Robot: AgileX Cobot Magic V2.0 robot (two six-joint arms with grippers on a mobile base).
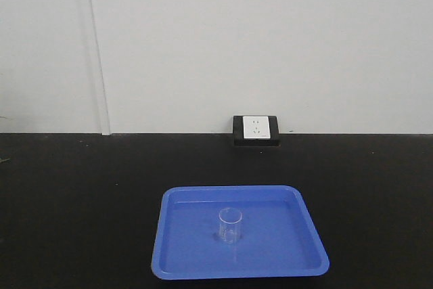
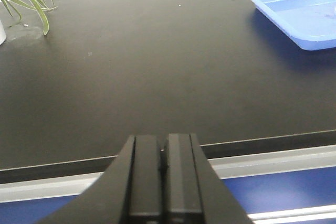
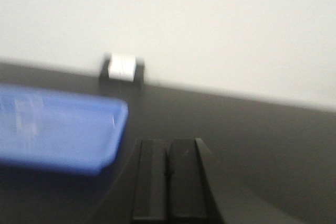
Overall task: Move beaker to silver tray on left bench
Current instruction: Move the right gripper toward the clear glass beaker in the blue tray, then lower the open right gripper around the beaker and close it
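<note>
A small clear beaker (image 1: pixel 230 225) stands upright near the middle of a blue plastic tray (image 1: pixel 237 270) on a black counter (image 1: pixel 81 194), with a wall socket (image 1: pixel 256 129) at the foot of the white wall behind it. No arm has reached it. The left gripper (image 2: pixel 164 182) hangs over the counter's near edge, well apart from the tray, its fingers pressed together on nothing. The right gripper (image 3: pixel 168 182) is still moving, high up and short of the tray, likewise closed and empty, though its view is blurred.

The task appears to be at its opening step: the approach to the beaker, with the pickup not yet begun. Neither the silver tray nor the left bench shows in any view. The next move calls for one gripper to spread its fingers, come in over the tray's raised rim and close gently on the straight glass wall — smooth glass, likely to slip or tip if nudged off-centre.
</note>
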